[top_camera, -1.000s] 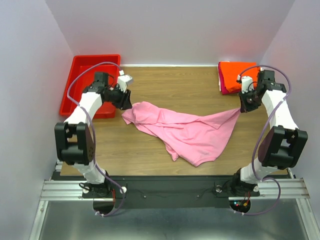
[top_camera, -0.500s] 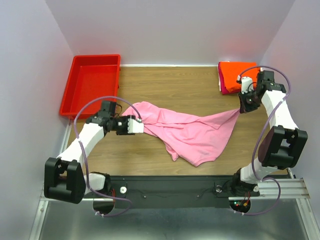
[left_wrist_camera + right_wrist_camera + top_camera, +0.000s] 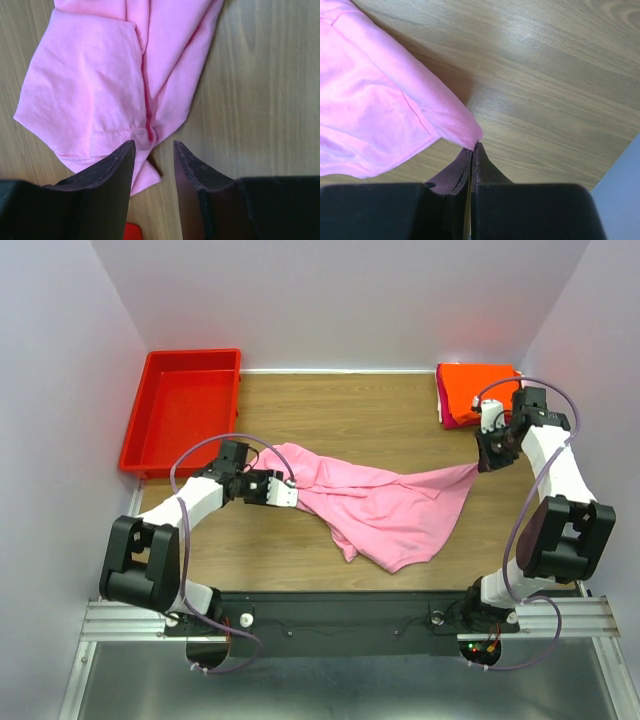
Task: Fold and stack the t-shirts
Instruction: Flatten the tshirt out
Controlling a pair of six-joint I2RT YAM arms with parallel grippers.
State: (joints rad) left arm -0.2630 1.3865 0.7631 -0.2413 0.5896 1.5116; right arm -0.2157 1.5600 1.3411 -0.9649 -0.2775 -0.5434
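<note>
A wood-grain worktop (image 3: 380, 410) sits inside pale lilac walls, with a metal rail along its near edge. At the far left corner stands a red tray (image 3: 185, 405); nothing shows inside it. At the far right corner lies a folded orange shirt (image 3: 470, 388) on top of a darker pink-red one (image 3: 447, 420), only the edge of which shows.

A light pink shirt (image 3: 385, 505) sprawls crumpled across the middle of the worktop. The left arm reaches low and to the right; its left hand (image 3: 152, 150) is partly open, fingers (image 3: 110, 172) straddling the hem at the shirt's left end, not closed on it. The right arm bends toward the far right; its right hand (image 3: 471, 150) is pinched tight on a corner of the pink shirt, pulling that end taut above the wood.
</note>
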